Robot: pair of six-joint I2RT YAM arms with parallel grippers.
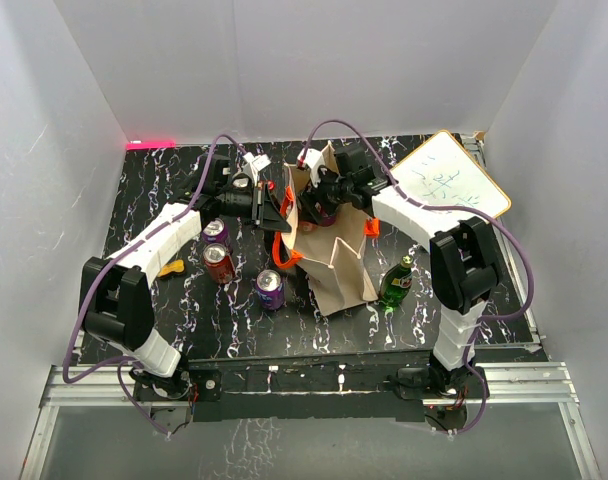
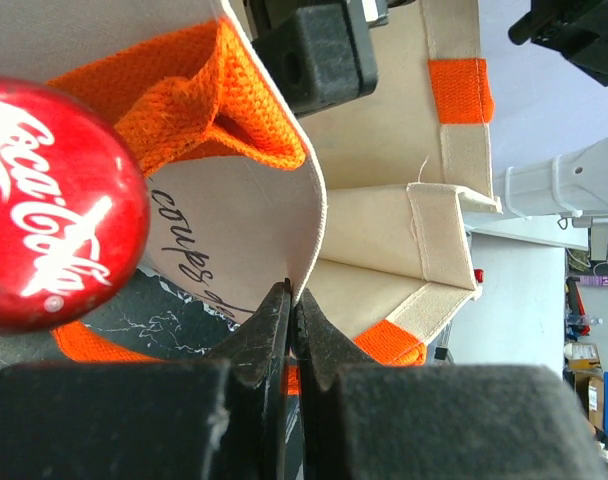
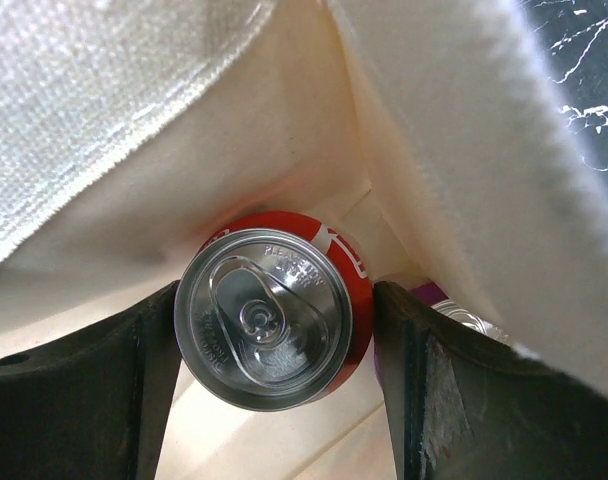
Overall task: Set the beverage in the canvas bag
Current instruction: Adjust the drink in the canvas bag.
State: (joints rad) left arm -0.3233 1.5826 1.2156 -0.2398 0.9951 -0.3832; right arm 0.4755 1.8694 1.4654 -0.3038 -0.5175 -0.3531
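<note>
The beige canvas bag (image 1: 336,262) stands mid-table with orange handles (image 2: 219,100). My left gripper (image 2: 292,295) is shut on the bag's rim, holding the mouth open; in the top view the left gripper (image 1: 276,207) sits at the bag's left edge. My right gripper (image 3: 276,297) is inside the bag, shut on a red beverage can (image 3: 269,318) seen from its silver top, with both fingers against its sides. A purple can (image 3: 454,312) lies deeper in the bag, to the right. In the top view the right gripper (image 1: 315,207) is over the bag's mouth.
On the table left of the bag stand a purple can (image 1: 216,232), a red can (image 1: 220,263) and another purple can (image 1: 270,288). A green bottle (image 1: 396,282) stands to the right. A whiteboard (image 1: 449,180) lies at the back right. A red Coca-Cola disc (image 2: 54,205) shows close in the left wrist view.
</note>
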